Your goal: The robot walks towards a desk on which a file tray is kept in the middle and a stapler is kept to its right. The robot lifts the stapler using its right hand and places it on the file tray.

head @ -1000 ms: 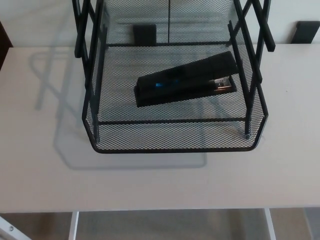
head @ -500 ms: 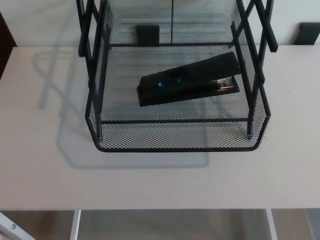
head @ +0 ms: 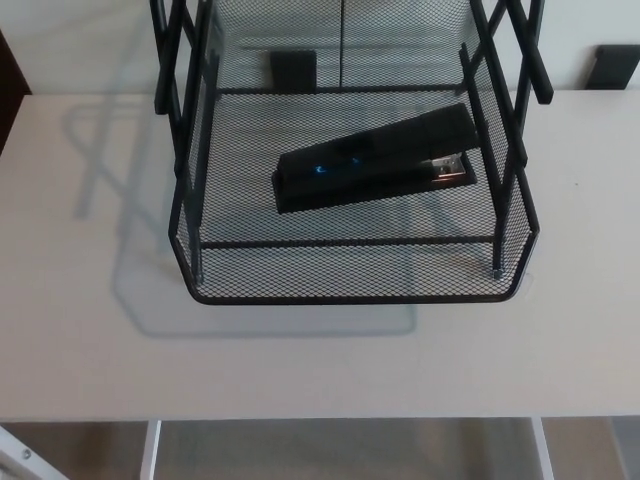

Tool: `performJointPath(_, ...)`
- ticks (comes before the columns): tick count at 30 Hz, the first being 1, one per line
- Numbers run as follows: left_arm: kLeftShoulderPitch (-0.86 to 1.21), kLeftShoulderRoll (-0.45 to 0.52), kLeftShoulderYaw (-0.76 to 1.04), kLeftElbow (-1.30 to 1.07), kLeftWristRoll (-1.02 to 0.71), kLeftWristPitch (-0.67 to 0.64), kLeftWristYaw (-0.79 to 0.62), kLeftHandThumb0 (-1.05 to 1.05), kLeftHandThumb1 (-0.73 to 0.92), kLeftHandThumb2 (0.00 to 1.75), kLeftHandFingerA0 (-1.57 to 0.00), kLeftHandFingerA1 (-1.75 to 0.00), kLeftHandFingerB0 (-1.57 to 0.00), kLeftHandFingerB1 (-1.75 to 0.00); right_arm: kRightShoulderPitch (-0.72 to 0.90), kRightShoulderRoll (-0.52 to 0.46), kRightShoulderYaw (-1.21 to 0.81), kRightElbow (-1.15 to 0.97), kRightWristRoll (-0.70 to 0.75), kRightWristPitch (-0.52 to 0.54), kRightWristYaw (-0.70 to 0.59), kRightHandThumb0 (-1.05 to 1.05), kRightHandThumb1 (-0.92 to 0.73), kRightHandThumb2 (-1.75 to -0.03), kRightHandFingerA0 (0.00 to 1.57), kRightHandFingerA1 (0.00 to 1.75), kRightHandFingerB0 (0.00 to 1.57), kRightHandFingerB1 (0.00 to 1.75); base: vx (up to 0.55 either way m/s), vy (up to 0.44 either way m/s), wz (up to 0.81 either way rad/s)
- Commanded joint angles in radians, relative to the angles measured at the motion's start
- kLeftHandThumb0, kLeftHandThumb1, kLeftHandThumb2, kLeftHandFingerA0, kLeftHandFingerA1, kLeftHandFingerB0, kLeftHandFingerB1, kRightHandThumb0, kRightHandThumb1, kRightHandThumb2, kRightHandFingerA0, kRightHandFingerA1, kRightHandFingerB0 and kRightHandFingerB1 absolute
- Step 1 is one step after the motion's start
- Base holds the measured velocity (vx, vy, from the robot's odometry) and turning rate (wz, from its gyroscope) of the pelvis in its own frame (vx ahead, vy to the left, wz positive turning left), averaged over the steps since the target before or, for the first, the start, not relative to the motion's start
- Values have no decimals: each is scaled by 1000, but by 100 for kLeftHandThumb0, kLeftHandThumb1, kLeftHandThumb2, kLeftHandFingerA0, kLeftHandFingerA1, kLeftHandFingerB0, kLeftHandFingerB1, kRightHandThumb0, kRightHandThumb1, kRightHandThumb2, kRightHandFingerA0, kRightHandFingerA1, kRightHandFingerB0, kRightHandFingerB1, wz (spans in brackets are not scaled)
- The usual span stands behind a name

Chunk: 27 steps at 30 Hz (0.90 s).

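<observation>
Stapler (head: pixel 370 160) aslant, seemingly flat in file tray (head: pixel 350 298)

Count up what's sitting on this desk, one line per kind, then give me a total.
Stapler: 1, lying inside the tray
Black mesh file tray: 1
Total: 2
Not counted: 2 black blocks behind the far edge of the desk.
</observation>
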Motion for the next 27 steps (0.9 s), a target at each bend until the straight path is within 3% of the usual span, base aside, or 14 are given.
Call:
performJointPath(1,6,17,-27,0,9,5,6,-89,91,120,-18,-86,0,-51,8,-24,18,8,26,-43,6,-57,-66,-60,14,44,3,25,0,0,0)
performJointPath(2,2,19,-30,2,7,13,9,-89,79,129,-15,-79,0,-53,9,-21,23,7,24,-53,-7,-57,-66,-59,17,43,3,25,0,0,0)
performJointPath(4,23,28,-42,10,14,14,4,-89,80,129,-20,-81,0,-53,15,-24,55,13,1,-51,-14,-58,-65,-59,17,43,3,25,0,0,0)
performJointPath(5,26,26,-42,6,9,10,-5,-87,85,143,-8,-73,-7,-54,13,-16,50,24,13,-67,-27,-55,-62,-61,16,42,8,21,0,0,0)
performJointPath(8,-20,13,-53,-4,6,21,5,-87,85,142,-12,-75,-7,-54,-32,-25,58,23,19,-64,-47,-56,-62,-61,24,45,10,21,0,0,0)
performJointPath(9,-18,14,-65,-3,17,14,5,-88,82,127,-23,-82,0,-53,-27,-22,45,25,39,-79,-22,-55,-62,-61,16,46,8,21,0,0,0)
performJointPath(10,-18,14,-67,-2,17,14,5,-88,82,127,-23,-82,0,-53,-27,-22,44,26,41,-82,-19,-55,-62,-61,16,46,8,21,0,0,0)
performJointPath(11,-15,16,-70,0,15,18,5,-89,83,126,-27,-84,0,-55,-31,-22,46,24,45,-56,-19,-34,-48,-100,0,51,0,51,0,0,0)
performJointPath(12,-10,17,-71,1,13,17,4,-89,83,126,-27,-84,0,-55,-28,-22,48,25,46,-58,-18,-34,-48,-100,0,51,0,51,0,0,0)
performJointPath(13,-4,20,-68,6,7,25,-9,-88,82,126,-26,-83,0,-55,-22,-24,55,22,41,-68,-19,-53,-62,-61,14,43,8,20,0,0,0)
performJointPath(22,12,25,-99,3,18,38,-6,-83,82,138,-23,-77,0,-59,-28,-35,74,33,47,-54,-26,-53,-62,-61,12,45,8,21,0,0,0)
performJointPath(23,12,24,-90,2,6,44,-7,-81,79,136,-21,-77,0,-59,-16,-30,74,17,48,-71,-30,-34,-48,-100,0,51,0,51,0,0,0)
performJointPath(24,14,25,-98,2,14,44,-5,-81,79,135,-24,-78,0,-60,-16,-31,79,15,44,-71,-29,-54,-63,-61,11,44,8,21,0,0,0)
performJointPath(27,14,22,-108,7,18,44,-13,-79,75,134,-27,-78,0,-60,-22,-42,101,18,32,-66,-12,-55,-66,-59,8,42,1,24,0,0,0)
